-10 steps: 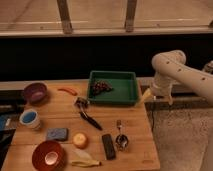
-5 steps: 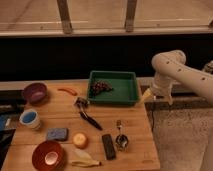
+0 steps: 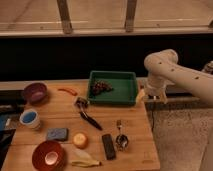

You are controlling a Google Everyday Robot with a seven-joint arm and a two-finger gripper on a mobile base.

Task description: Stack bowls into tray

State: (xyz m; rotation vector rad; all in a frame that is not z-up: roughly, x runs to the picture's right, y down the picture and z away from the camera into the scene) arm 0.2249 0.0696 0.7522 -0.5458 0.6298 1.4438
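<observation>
Pincer [image 3: 140, 97] hangs just off the right end of the tray [image 3: 131, 76], at the tip of the white arm [image 3: 165, 70], released, nothing in it. Both bowls are out on the surface [image 3: 135, 127], neither in the tray. Purple bowl [image 3: 35, 92] sits upright at the rear left corner. Red bowl [image 3: 48, 155] sits upright at the front left, pale centre showing. They are well apart from each other and from the pincer. The tray is rear centre-right and holds a dark cluster [image 3: 101, 87], likely grapes, in its left half; the right half is bare. Judged step: hovering by the tray, stacking not begun. To do it well, probably take the purple bowl first, since it is nearer the tray. A red chili [image 3: 67, 91] lies between it and the tray, so carry the bowl over that. Come down from above and pinch the rim, one finger inside and one outside; the walls are shallow, so go low enough to bite. Set it flat in the tray's bare right half, not on the cluster, or it tilts and the second bowl won't nest. The red bowl looks harder: a blue block [image 3: 57, 134], an orange fruit [image 3: 80, 140] and a banana [image 3: 84, 162] crowd its rear and right sides. Grab the rim on the left or front, away from them. It looks glossy and may slip, so lift it level. Centre it over the purple bowl and let go only once seated.
</observation>
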